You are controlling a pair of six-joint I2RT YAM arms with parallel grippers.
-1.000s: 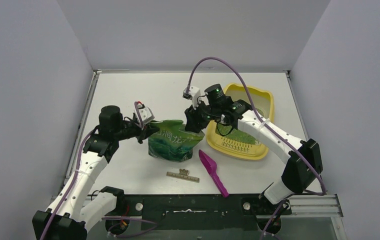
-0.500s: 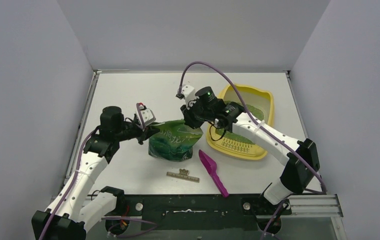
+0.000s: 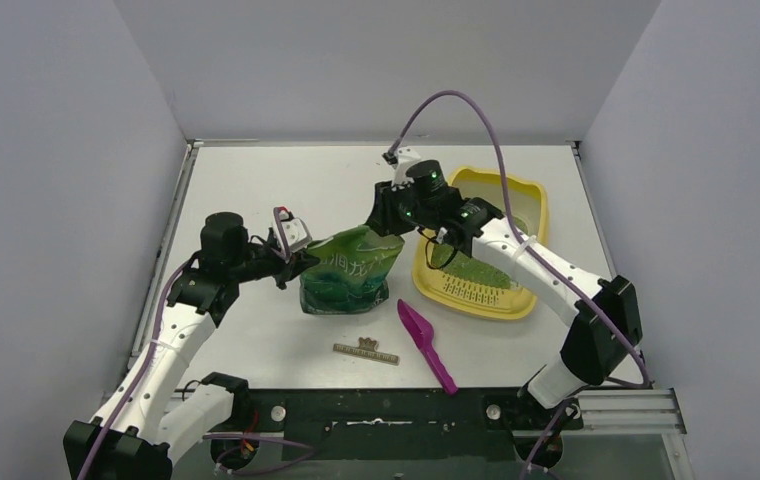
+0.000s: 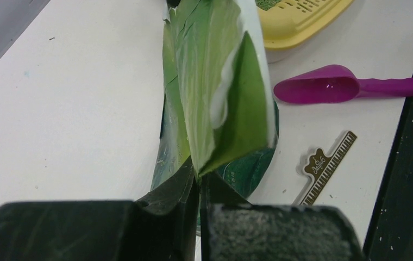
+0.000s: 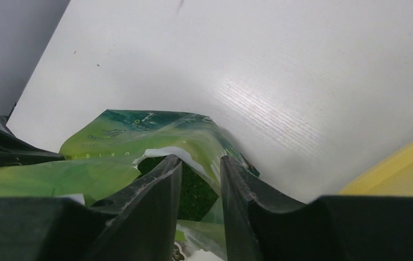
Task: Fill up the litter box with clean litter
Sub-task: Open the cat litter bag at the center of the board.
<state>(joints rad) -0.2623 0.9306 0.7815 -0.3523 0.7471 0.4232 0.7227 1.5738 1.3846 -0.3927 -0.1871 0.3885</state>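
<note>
The glossy dark-green bag (image 3: 346,278) is clamped at one top corner by the left gripper (image 4: 198,184), while the open right gripper (image 5: 200,176) straddles the other. Tipping into the adjacent pale-yellow plastic litter box (image 3: 486,298) seems intended.

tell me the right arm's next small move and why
Probably close the right gripper firmly on the top edge of the bag. It straddles that edge with a gap showing, so the hold looks uncertain, while the left gripper is shut on the opposite edge. The litter box sits right of the bag, ready for pouring.
</note>
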